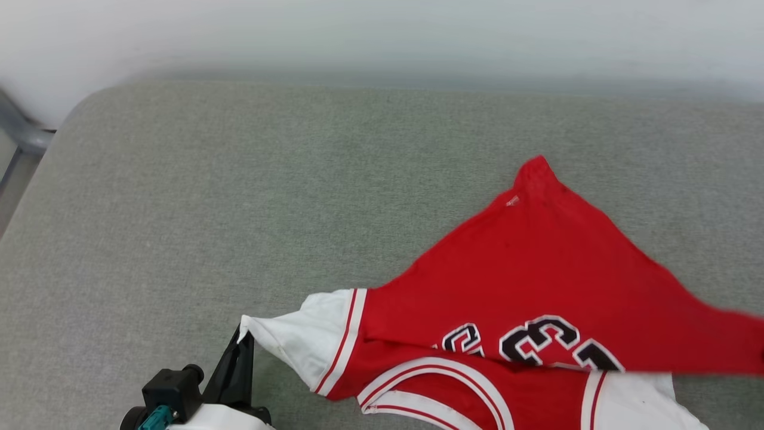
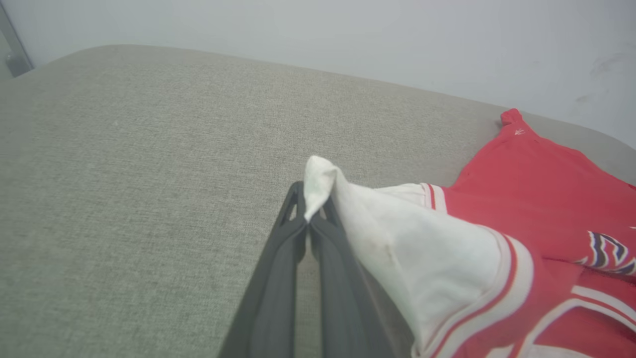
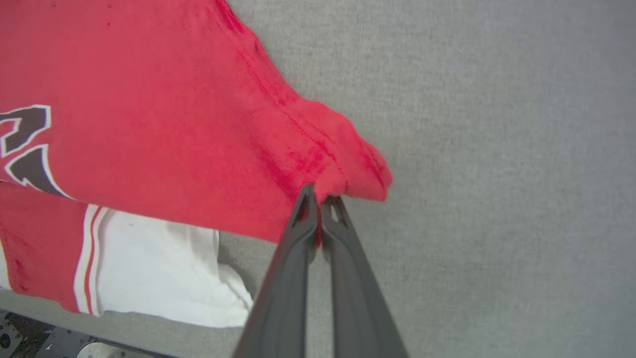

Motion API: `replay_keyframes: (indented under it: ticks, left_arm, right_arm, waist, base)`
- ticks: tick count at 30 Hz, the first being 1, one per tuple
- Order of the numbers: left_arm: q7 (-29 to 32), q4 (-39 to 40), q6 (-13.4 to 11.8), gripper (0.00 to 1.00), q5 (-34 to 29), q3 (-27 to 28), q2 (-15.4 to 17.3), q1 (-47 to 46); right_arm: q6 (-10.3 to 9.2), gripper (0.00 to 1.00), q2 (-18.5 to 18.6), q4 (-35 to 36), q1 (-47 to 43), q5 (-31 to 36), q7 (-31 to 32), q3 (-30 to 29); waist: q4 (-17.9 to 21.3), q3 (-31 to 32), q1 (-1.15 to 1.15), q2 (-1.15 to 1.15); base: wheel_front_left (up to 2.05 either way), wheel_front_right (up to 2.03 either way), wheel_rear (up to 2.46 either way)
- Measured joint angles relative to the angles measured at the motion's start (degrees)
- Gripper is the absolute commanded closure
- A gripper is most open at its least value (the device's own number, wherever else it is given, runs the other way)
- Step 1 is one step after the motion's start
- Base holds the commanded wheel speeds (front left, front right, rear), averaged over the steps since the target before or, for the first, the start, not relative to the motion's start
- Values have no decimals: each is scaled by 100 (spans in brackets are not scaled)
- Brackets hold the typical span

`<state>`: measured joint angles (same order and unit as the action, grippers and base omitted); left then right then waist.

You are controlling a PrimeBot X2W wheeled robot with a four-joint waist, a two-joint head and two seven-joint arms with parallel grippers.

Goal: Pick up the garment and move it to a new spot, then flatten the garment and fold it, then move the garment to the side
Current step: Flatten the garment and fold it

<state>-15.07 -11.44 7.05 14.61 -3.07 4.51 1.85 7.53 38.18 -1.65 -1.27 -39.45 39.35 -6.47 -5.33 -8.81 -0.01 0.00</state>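
The garment (image 1: 537, 269) is a red jersey with white sleeves and black numerals, spread across the right half of the grey surface, partly folded over itself. My left gripper (image 1: 242, 343) at the lower left is shut on the tip of a white sleeve (image 2: 397, 233), which is pulled taut toward it. In the left wrist view the left gripper (image 2: 310, 199) pinches that white cloth. In the right wrist view my right gripper (image 3: 320, 199) is shut on a red corner of the garment (image 3: 198, 124), lifted slightly. The other white sleeve (image 3: 164, 268) lies beneath.
The grey fabric surface (image 1: 239, 197) has wide free room to the left and at the back. A pale wall (image 1: 382, 36) stands behind it. A metal frame (image 1: 24, 137) shows at the far left edge. The surface's near edge (image 3: 74, 333) shows in the right wrist view.
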Motion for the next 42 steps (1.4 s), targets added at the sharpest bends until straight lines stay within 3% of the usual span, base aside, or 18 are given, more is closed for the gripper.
replay_keyframes:
  ticks: [11,15,16,17,18,25,32,36,42]
  left_arm:
    - [0,-74,0,100,-44,16,4,33]
    - [0,-98,1,100,-76,-5,3,20]
    - [0,-98,1,100,-76,-5,4,19]
    - [0,-98,1,100,-76,-3,5,19]
    - [0,-98,1,100,-76,-2,5,19]
    - [0,-68,0,100,-102,-46,0,16]
    - [0,5,0,100,-137,-208,-34,-107]
    - [0,41,0,100,-154,-290,-55,-171]
    - [0,135,0,100,-176,-427,-91,-353]
  right_arm:
    - [0,100,-1123,-267,-1623,208,-55,-482]
    - [-1,100,-1273,-428,-1755,277,-220,-430]
    - [-2,89,-1311,-437,-1742,277,-300,-444]
    - [-2,4,-1321,-437,-1734,281,-378,-454]
    - [-2,0,-1319,-426,-1709,318,-459,-476]
    - [-2,0,-1076,108,-1185,349,-903,-728]
    - [-2,0,-647,858,-352,331,-947,-847]
    - [-2,0,-388,1014,324,471,-720,-465]
    - [-2,0,51,786,1446,617,-153,656]
  waist:
    - [147,67,0,0]
    - [143,26,0,0]
    - [148,18,0,0]
    - [156,11,1,0]
    - [165,7,0,0]
    - [162,19,1,0]
    - [10,-72,1,0]
    - [-107,-166,1,0]
    - [-280,-382,1,0]
  base:
    - [0,0,0]
    - [0,0,0]
    - [0,0,0]
    - [0,0,0]
    - [0,0,0]
    - [0,0,0]
    - [0,0,0]
    - [0,0,0]
    - [0,0,0]
